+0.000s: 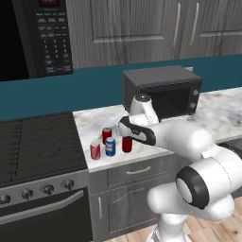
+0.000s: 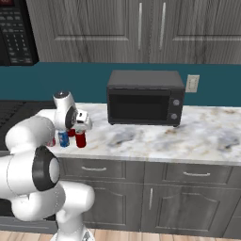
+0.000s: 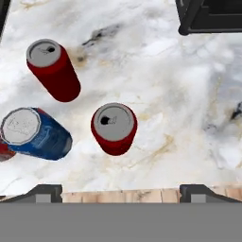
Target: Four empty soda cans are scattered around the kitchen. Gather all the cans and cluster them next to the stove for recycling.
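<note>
Looking over the arm, we see the stove (image 1: 38,142) off to the tool's left, its dark grates level with the marble worktop (image 2: 188,136) that runs beneath and to the right of the tool. Behind the tool and to its right stands a boxy black microwave (image 2: 145,98), well apart from the cans. A second, keypad microwave (image 1: 47,38) hangs high above the stove.

Our tool (image 3: 121,191) hovers above the worktop's front edge with its two fingers spread wide and nothing between them; one dark fingertip (image 3: 45,193) shows at each side of the hand view.

Four cans stand upright in a close cluster on the worktop just beside the stove. Directly below the tool, between its fingers but clear of them, stands a red can (image 3: 114,128). Farther from the tool, toward the wall, is another red can (image 3: 53,70). To the tool's left sits the blue can (image 3: 34,133), and just beyond it, nearest the stove, the last red can (image 1: 95,150). None of them touches the tool.
</note>
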Robot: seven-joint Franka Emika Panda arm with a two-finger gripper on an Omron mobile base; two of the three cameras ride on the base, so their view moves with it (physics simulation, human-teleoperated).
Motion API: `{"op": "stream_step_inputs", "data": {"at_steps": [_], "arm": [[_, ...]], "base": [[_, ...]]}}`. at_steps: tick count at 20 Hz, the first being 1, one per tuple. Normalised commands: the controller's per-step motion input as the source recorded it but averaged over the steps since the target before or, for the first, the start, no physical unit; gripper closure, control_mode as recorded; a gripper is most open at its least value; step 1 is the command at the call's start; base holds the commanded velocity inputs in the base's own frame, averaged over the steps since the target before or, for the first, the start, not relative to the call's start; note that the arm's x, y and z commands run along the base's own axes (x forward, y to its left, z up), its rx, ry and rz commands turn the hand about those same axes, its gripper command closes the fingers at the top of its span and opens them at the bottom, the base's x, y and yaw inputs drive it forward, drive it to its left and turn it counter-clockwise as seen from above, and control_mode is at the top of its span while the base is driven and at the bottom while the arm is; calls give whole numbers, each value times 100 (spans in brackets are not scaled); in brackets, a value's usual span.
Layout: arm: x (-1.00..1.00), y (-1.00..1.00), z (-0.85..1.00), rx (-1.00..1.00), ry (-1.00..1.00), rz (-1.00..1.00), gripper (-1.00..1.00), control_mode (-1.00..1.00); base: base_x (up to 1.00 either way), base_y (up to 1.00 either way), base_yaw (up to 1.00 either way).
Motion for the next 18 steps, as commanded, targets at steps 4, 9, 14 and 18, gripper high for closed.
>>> {"op": "stream_step_inputs", "data": {"at_steps": [4, 9, 14, 18], "arm": [[-76, -20, 43, 0, -3, 0, -100, -100], [-79, -26, 40, 0, -3, 0, -100, -100], [-71, -28, 37, 0, -3, 0, -100, -100], [-67, -31, 34, -1, -6, 0, -100, -100]], "base": [[0, 0, 0], [0, 0, 0], [0, 0, 0], [0, 0, 0]]}}
